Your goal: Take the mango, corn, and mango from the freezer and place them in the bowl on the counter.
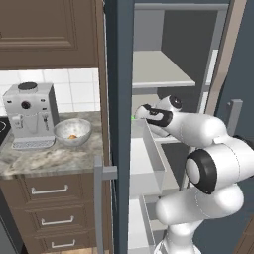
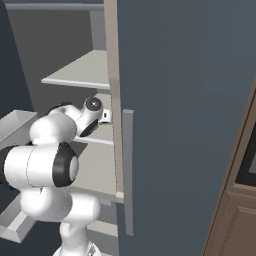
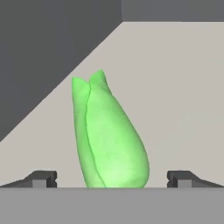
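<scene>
Green corn [image 3: 108,140] between open claw [image 3: 112,178] tips, up close.

Coffee machine [image 1: 30,115] below brown wall cabinet [image 1: 47,32].

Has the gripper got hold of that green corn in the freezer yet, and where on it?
Nothing is held. The gripper is open, its fingertips standing wide on either side of the corn, apart from the husk.

The white robot arm with dark joints [image 1: 208,163] bends at its elbow and reaches forward. Its two-finger gripper [image 3: 111,178] is wide open, holding nothing.
</scene>
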